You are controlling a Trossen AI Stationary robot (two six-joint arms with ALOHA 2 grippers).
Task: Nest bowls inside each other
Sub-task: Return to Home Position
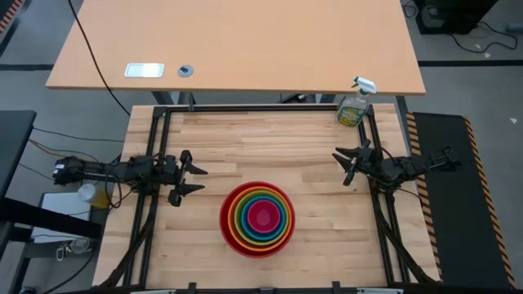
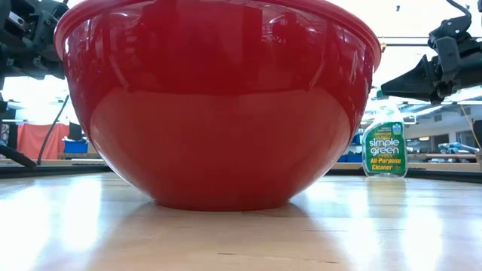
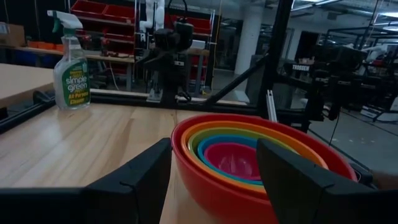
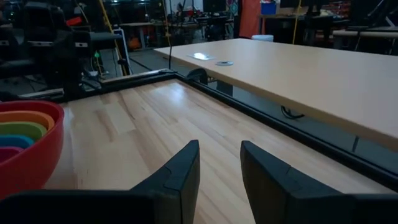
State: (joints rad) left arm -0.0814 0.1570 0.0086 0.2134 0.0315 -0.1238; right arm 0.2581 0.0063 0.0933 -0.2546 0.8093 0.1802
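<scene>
Several bowls (image 1: 257, 219) sit nested one inside another near the middle of the table's near half. The large red one (image 2: 218, 105) is outermost and rests on its base. Orange, lime green and blue bowls follow inward, with the small pink one (image 3: 233, 158) innermost. My left gripper (image 1: 203, 179) hovers open at the table's left side, pointing level toward the stack and apart from it. My right gripper (image 1: 341, 166) hovers open at the right side with nothing between its fingers (image 4: 180, 171).
A green spray bottle (image 1: 353, 104) stands at the table's far right corner. A tan desk (image 1: 245, 41) lies beyond the far edge. Black frame rails (image 1: 155, 147) run along the left, right and far sides. Bare wood (image 1: 270, 147) stretches between the stack and the far rail.
</scene>
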